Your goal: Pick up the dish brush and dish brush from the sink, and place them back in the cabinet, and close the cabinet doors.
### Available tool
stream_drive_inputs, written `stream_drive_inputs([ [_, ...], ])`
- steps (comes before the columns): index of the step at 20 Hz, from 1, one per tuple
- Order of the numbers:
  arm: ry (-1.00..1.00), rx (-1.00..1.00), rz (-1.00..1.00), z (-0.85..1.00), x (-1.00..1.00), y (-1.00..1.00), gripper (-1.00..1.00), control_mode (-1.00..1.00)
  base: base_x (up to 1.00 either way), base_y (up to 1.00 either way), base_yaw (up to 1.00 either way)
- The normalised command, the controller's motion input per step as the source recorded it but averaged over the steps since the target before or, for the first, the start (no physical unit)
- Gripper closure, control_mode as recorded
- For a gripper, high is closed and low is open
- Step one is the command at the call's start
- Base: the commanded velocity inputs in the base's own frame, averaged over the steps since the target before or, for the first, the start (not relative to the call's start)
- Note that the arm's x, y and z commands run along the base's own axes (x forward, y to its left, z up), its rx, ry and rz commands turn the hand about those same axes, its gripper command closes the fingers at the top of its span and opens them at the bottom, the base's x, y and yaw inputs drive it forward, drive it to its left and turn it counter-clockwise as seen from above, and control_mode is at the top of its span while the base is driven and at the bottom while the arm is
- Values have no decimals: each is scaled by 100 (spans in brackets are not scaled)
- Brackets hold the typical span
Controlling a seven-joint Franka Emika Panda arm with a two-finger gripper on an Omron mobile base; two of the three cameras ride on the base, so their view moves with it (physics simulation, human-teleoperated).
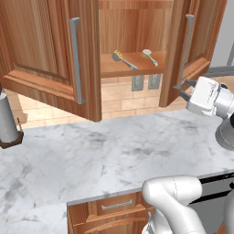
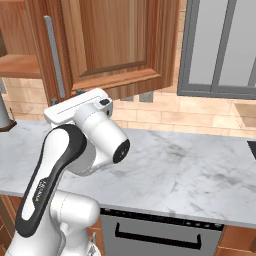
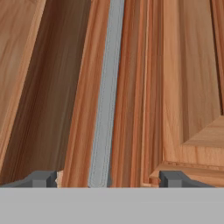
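Note:
The cabinet [image 1: 132, 27] stands open, both cabinet doors swung out. On its shelf lie two dish brushes: one [image 1: 122, 58] to the left, the other [image 1: 149, 56] with a white head to the right. My gripper [image 1: 183, 90] is at the lower end of the right door's silver handle [image 1: 187, 45]. In the hand view the gripper [image 3: 108, 178] is open, its fingertips [image 3: 43, 178] on either side of the handle bar [image 3: 105, 109] with gaps on both sides. The right door [image 2: 115, 40] hangs above my hand. The sink is out of view.
A marble counter [image 1: 100, 151] runs below the cabinet. A grey cylinder on a wooden base [image 1: 7, 119] stands at its left end. The left door [image 1: 41, 45] juts out over the counter. A drawer unit [image 1: 116, 205] sits below, and a grey-framed glass unit [image 2: 220, 45] is at the right.

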Motion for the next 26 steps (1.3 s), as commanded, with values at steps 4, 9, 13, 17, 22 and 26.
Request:
stream_drive_inputs([
  [4,0,0,0,-17,31,12,-100,-100,0,0,0],
  [9,0,0,0,-15,32,10,-100,-100,0,0,0],
  [13,0,0,0,-10,34,7,-100,-100,0,0,0],
  [17,0,0,0,-7,38,7,-100,-100,0,0,0],
  [22,0,-1,-2,-10,43,11,-100,-100,0,0,0],
  [26,0,-2,-4,-12,41,11,-100,-100,0,0,0],
])
